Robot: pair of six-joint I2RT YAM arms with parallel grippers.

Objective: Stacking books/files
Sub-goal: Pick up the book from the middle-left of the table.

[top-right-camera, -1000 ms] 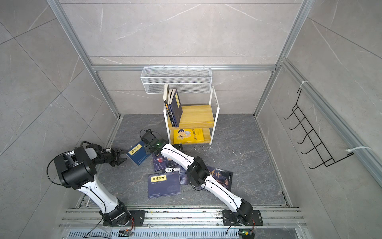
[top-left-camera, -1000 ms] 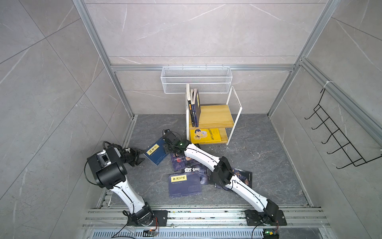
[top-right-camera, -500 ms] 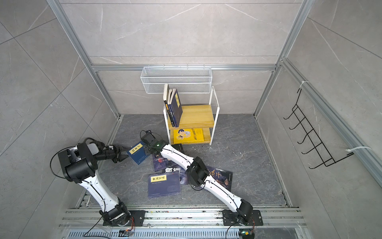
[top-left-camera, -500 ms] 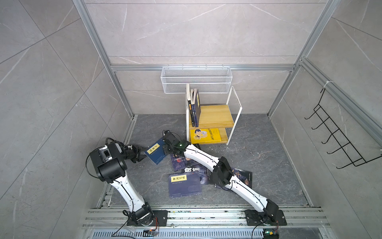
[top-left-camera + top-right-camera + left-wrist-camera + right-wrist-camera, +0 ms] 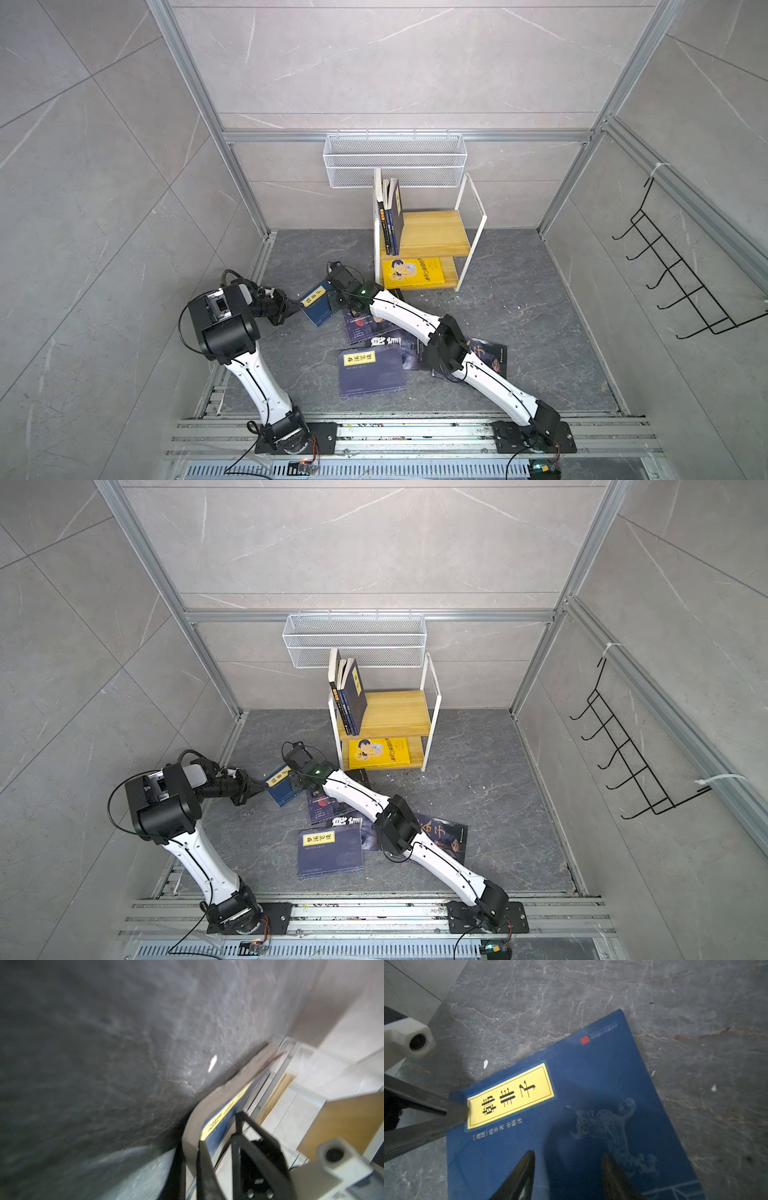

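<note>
A blue book with a yellow title label lies tilted on the dark floor, left of the shelf. My left gripper is shut on the book's corner beside the label, and its fingers show in the right wrist view. My right gripper stands open over the cover, with its fingers spread above the pale dragon drawing. More books lie on the floor: a navy one with a yellow label, and dark ones partly under the right arm.
A small white-framed wooden shelf stands at the back with three upright books and a yellow book on its lower board. A white wire basket hangs above it. A black hook rack is on the right wall.
My left gripper has reached rightward to the blue book and closed on its corner. The right arm has stayed put over the book.
</note>
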